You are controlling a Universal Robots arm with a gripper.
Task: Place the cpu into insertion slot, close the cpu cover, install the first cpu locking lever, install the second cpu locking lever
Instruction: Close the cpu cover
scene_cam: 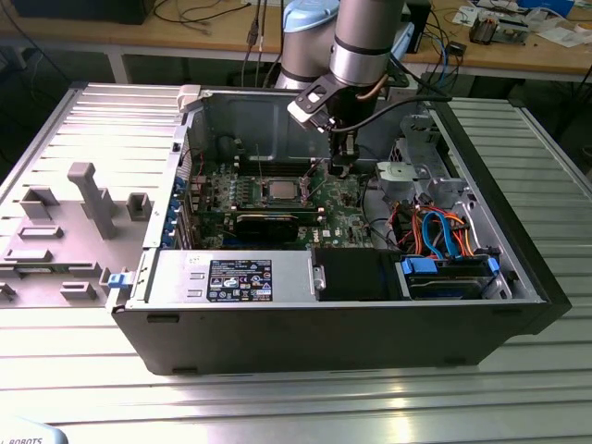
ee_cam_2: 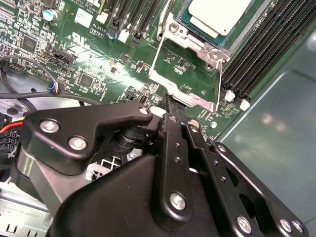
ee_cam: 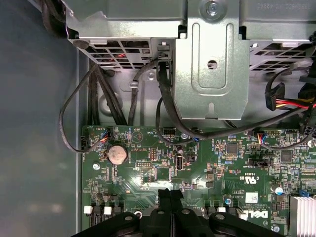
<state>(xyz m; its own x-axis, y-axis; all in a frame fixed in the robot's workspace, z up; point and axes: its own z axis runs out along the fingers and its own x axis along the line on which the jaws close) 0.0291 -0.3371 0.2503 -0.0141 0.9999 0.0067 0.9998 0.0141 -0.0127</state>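
Hanging down into the open computer case (scene_cam: 370, 324) from above, the arm has its hand (scene_cam: 340, 169) low over the green motherboard (ee_cam: 148, 173), just to the exterior view's right of the insertion slot (scene_cam: 266, 192). The case itself lies on its side on a ribbed metal surface (scene_cam: 277, 407), with a grey panel (scene_cam: 83, 213) lying flat at the exterior view's left. The cpu (ee_cam_2: 217, 12) is sitting in the slot, pale metal face up, so the hand isn't carrying it. In both wrist views the hand's (ee_cam_2: 170, 101) (ee_cam: 170, 193) two black fingers are pressed together with nothing between them, as far as I can see. In the second wrist view the fingertips are right at the edge of the flat silver plate (ee_cam_2: 190, 96) at one end of the slot, either touching it or just above it, can't say which. A thin wire lever (ee_cam_2: 154, 57) sticks up and out from one end of the slot and another (ee_cam_2: 218, 81) from the other, so neither is latched. Long black memory slots (ee_cam_2: 256, 54) run alongside. The first wrist view looks past the fingertips at a round coin battery (ee_cam: 117, 154) on the board and a bundle of black cables (ee_cam: 168, 113) dropping from a grey metal bracket (ee_cam: 212, 64).
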